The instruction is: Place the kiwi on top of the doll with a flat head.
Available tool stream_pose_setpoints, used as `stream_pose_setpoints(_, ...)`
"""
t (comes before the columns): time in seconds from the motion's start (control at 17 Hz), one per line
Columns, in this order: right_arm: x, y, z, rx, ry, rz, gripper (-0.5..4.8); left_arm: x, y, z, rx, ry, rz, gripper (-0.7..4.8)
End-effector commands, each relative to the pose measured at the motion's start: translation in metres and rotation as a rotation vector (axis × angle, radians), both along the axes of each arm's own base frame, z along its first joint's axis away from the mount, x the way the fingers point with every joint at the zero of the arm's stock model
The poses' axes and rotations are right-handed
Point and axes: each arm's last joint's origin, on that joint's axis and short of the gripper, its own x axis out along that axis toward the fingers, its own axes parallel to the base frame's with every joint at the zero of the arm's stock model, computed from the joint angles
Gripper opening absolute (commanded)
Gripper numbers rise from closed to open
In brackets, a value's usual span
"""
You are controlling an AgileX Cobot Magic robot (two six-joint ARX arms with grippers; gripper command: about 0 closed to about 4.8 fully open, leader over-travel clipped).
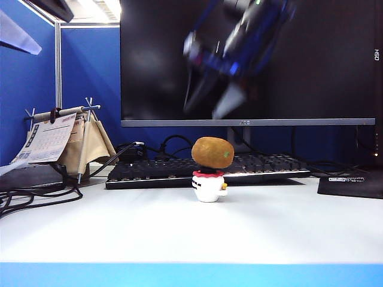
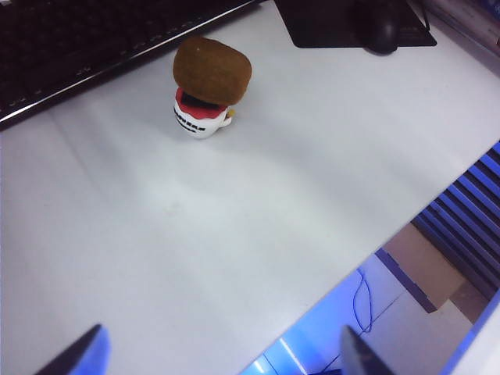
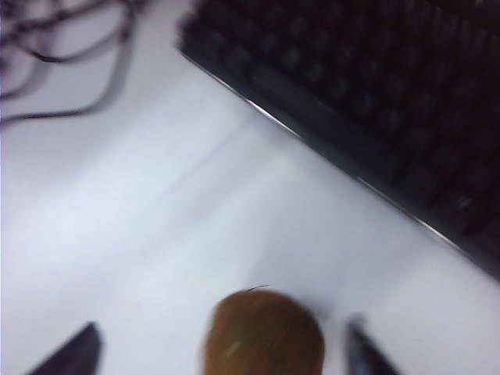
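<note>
Kiwi [image 1: 213,152] sits on doll [image 1: 209,186], desk [image 1: 179,227] centre; right pincer [image 1: 206,101] open, empty above; left pincer [image 2: 223,355] open, empty, nearer

Office desk, monitor [image 1: 248,60], keyboard [image 1: 203,169], desk calendar [image 1: 45,140], probably blue cubicle partition [image 1: 90,66]

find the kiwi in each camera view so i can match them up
Exterior view: the kiwi sits on the doll with a flat head, centre, before the keyboard.
Left wrist view: kiwi on the doll, beside the keyboard.
Right wrist view: kiwi at the near edge, blurred; doll hidden.
Shared landmark: the keyboard.
</note>
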Motion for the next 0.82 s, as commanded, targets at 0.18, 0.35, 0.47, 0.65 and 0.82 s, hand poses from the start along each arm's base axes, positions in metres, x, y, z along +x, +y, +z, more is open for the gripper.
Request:
stream_pose_setpoints(0.18, -0.059, -0.028, 0.092, 0.135, -0.231, 0.041, 3.31, -0.009, 0.011, 0.01, -0.009, -0.122, 0.116, 2.97)
stream_pose_setpoints(0.35, -0.113, -0.054, 0.115, 0.186, -0.301, 0.027, 2.81, -0.021, 0.022, -0.009, -0.112, -0.111, 0.238, 2.24)
stream_pose_setpoints(0.47, -0.144, -0.07, 0.116, 0.211, -0.338, 0.006, 2.59, -0.026, 0.026, -0.039, -0.127, -0.074, 0.26, 0.94)
stream_pose_setpoints(0.65, -0.2, -0.1, 0.103, 0.266, -0.462, -0.102, 1.96, -0.029, 0.029, -0.075, -0.168, -0.035, 0.297, 0.52)
stream_pose_setpoints(0.82, -0.24, -0.123, 0.08, 0.313, -0.542, -0.212, 1.67, -0.025, 0.029, -0.09, -0.157, -0.098, 0.391, 0.46)
